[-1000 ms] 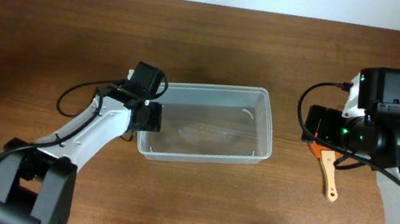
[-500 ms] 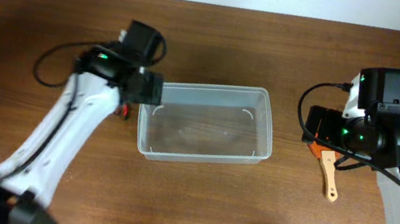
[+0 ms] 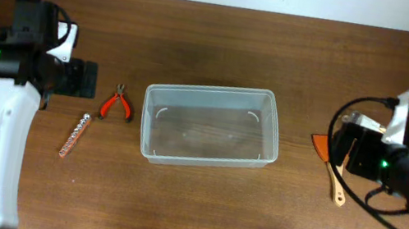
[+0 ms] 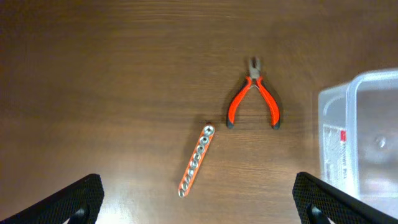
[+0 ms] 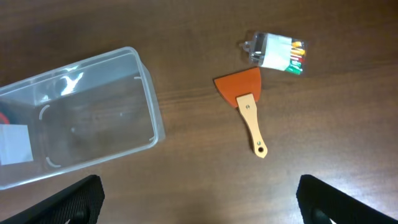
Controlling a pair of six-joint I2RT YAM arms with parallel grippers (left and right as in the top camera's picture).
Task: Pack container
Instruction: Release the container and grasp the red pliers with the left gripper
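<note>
The left gripper (image 4: 198, 202) hangs over the left end of the tabletop (image 3: 196, 213), spread wide with nothing between its fingers. Below it a slim strip of small sockets (image 3: 74, 133) lies flat and slanted. Just to its right sit red-handled pliers (image 3: 116, 103), handles splayed toward the strip and nose pointing away. Either could go wrong for this arm. The strip is so low that the fingers may scrape the wood and skate off it. The pliers, caught by one handle, would likely swing on their pivot and drop.

The container (image 3: 205, 160) stands open in the middle, apart from the pliers, and looks empty. Being light, it would probably slide or tip if an arm clipped its rim during a drop.

Further right lies a scraper (image 5: 249, 112) with an orange blade and wooden handle, and a packet of coloured sticks (image 5: 278, 53) just beyond the blade. The right gripper (image 5: 199, 202) is likewise wide and empty; closing on one could nudge the other.
</note>
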